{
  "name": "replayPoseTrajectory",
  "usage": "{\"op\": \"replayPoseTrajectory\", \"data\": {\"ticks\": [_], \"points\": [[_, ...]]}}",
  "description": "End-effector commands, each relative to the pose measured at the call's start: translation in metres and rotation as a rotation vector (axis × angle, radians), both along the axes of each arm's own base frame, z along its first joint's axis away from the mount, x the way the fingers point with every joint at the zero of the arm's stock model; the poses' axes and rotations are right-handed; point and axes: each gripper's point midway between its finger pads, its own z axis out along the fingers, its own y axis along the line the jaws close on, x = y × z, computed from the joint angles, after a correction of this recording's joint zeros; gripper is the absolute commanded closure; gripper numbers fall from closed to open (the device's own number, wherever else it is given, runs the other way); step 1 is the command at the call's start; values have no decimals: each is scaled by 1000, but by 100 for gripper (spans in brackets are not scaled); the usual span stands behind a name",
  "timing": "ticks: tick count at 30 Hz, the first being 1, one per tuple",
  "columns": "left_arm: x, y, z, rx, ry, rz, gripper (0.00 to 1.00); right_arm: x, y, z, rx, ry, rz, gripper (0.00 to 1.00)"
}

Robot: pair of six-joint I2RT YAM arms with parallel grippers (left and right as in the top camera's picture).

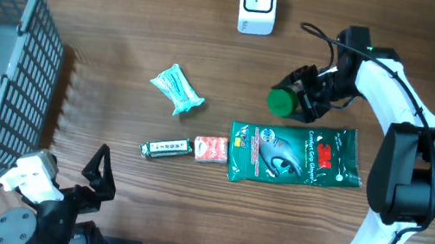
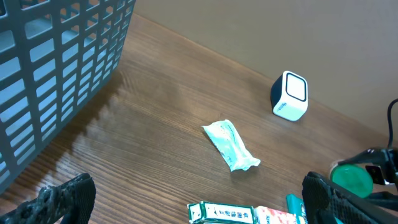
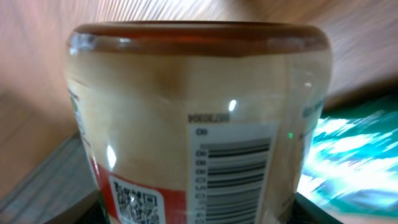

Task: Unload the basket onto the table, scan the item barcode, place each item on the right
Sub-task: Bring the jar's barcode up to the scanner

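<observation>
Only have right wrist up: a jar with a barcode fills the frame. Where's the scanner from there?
Observer: Overhead shows the white scanner at the far edge of the table, clear of the green-capped jar.
Operator: Anything close to the jar?
Observer: A green 3M packet lies flat right beside it, on the near side.
Operator: Left arm in the way?
Observer: No. The left gripper is open and empty at the near edge, by the basket.
</observation>
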Motion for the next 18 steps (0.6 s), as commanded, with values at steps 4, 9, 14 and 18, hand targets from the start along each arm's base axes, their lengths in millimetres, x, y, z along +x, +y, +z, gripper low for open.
{"op": "replayPoseTrajectory", "data": {"ticks": [4,9,14,18], "points": [[0,-1,0,-8,-1,-4,0,10,35,40,294,81,-76,42],[0,-1,0,-8,-1,-4,0,-15,59,31,299,129,-10,42],[0,-1,0,-8,-1,-4,0,-49,122,54,505,211,113,36],[0,-1,0,-8,-1,-4,0,-45,144,58,564,186,148,36]]}}
